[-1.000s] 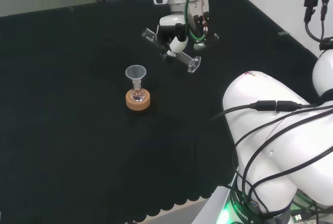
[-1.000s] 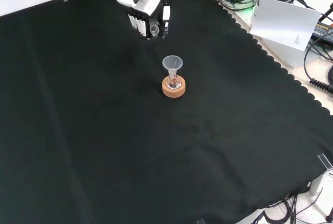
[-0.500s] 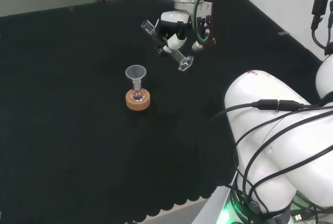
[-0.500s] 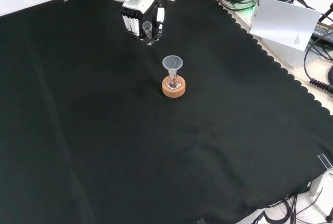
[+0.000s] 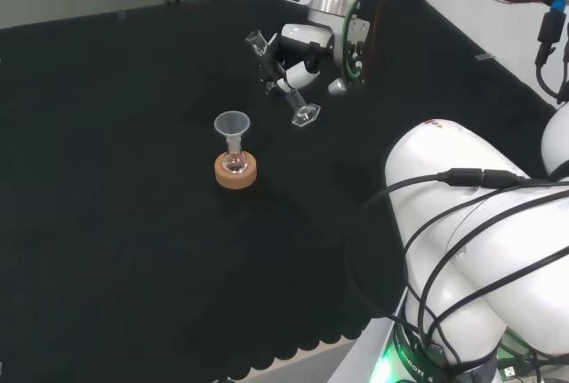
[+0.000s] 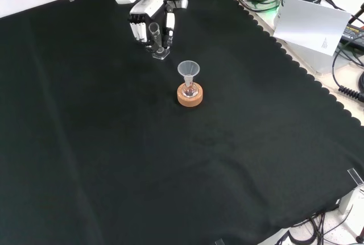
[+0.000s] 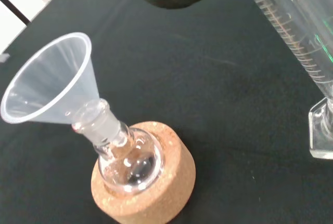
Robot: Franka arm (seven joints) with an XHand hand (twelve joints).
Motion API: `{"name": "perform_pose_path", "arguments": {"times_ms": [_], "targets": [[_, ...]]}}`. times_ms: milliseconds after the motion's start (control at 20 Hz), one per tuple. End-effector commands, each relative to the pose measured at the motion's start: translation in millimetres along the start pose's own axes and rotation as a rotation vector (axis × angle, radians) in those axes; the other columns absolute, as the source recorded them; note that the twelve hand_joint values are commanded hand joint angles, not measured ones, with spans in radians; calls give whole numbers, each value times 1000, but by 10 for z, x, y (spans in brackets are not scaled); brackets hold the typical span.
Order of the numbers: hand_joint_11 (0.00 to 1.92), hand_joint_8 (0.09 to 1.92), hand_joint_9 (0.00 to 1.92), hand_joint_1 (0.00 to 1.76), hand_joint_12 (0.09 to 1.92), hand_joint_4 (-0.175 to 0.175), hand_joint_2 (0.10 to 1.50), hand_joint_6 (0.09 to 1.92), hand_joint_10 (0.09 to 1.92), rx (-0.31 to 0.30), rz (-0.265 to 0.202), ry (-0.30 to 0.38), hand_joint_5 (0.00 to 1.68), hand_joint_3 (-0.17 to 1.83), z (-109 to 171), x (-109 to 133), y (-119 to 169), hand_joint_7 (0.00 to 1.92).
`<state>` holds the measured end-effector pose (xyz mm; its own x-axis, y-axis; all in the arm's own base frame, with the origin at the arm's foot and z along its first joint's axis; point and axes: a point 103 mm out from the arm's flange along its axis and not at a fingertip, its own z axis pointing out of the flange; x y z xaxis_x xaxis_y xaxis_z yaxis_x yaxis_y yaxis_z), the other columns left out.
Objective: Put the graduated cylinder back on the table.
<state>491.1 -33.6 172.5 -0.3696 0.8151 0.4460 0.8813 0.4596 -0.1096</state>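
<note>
On the black cloth (image 6: 114,160) a flask (image 5: 235,163) with a funnel (image 5: 232,123) sits in a cork ring (image 5: 236,173); beyond it the hand (image 5: 298,52), fingers curled round the tilted cylinder (image 5: 283,79), holds it above the cloth, so righting and setting down remain

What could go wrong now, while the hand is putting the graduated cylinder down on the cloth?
The graduated cylinder is tilted in the hand; if released like this, it would likely fall over and roll. The funnel stands in a small flask on a cork ring close by, so a sideways move might knock it over.
</note>
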Motion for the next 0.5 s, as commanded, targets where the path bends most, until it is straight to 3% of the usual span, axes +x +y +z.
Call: {"name": "perform_pose_path", "arguments": {"times_ms": [50, 500], "targets": [[1242, 664, 1656, 1292, 733, -175, 1024, 696, 87, -52, -17, 76, 1160, 2, 143, -162, 98, 1214], [1237, 663, 1651, 1292, 732, -175, 1024, 697, 87, -122, -57, 135, 1160, 1, 262, -221, 265, 1214]]}}
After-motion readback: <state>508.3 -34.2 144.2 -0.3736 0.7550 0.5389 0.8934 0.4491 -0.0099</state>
